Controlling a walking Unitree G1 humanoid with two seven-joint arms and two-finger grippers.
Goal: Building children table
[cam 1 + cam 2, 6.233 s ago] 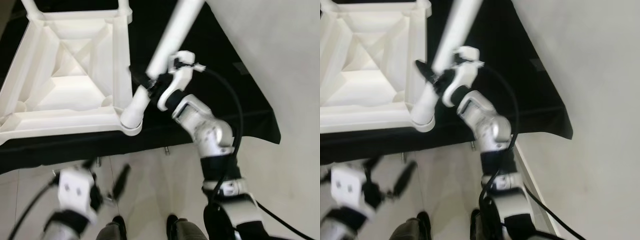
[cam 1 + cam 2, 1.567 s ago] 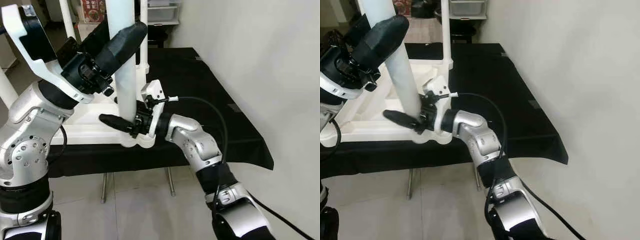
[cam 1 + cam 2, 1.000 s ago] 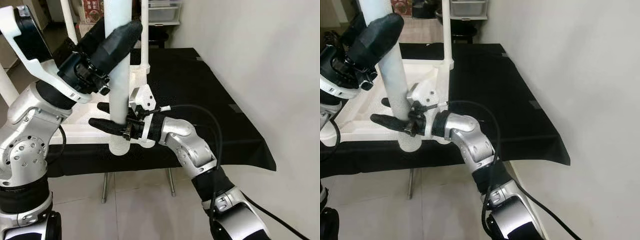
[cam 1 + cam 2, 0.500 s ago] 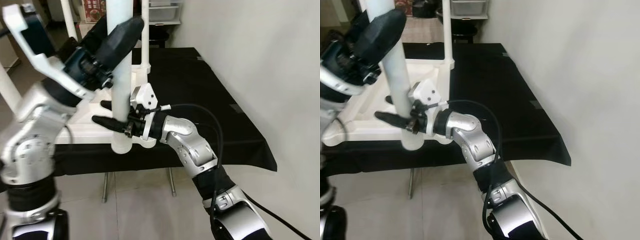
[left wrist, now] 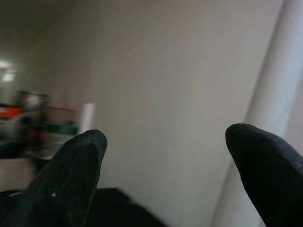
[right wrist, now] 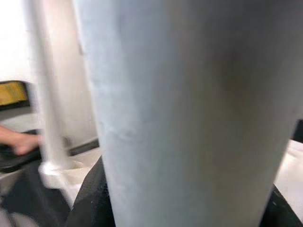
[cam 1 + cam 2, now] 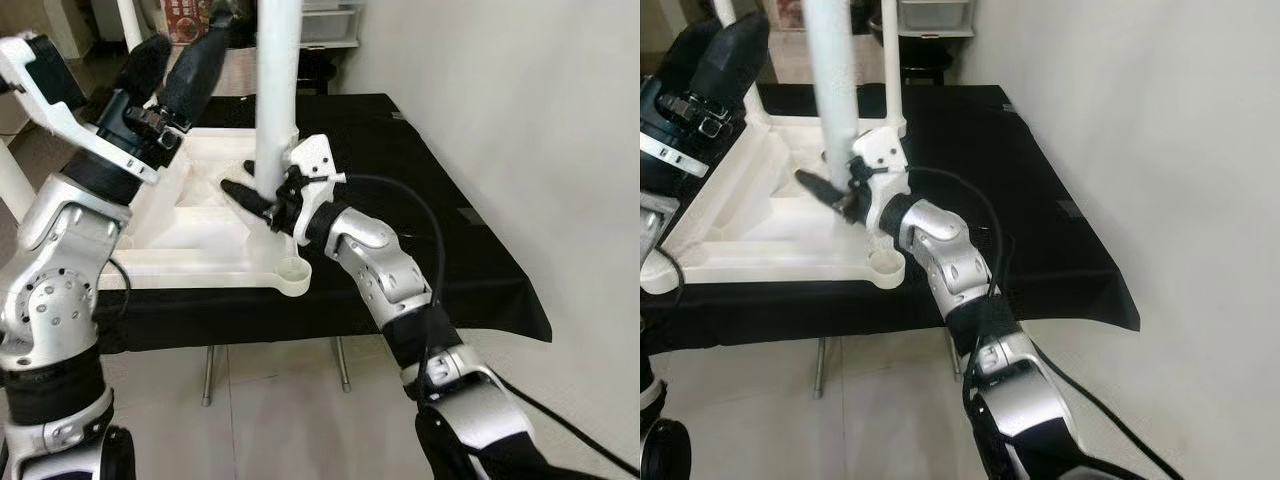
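White plastic table leg (image 7: 277,90) stood clenched in the right tool (image 7: 262,200); the left tool (image 7: 170,75) hung released. Its foot should be lowered squarely into the upturned white tabletop's (image 7: 200,255) empty corner socket (image 7: 293,270) near the bench (image 7: 420,230) edge.

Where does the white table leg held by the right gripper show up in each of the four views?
Left eye view: table leg stands upright, centre-top, above the right gripper.
Right eye view: left of centre, rising out of frame.
Left wrist view: pale column at one edge.
Right wrist view: close up, large.
Shared landmark: upturned white tabletop on black cloth.
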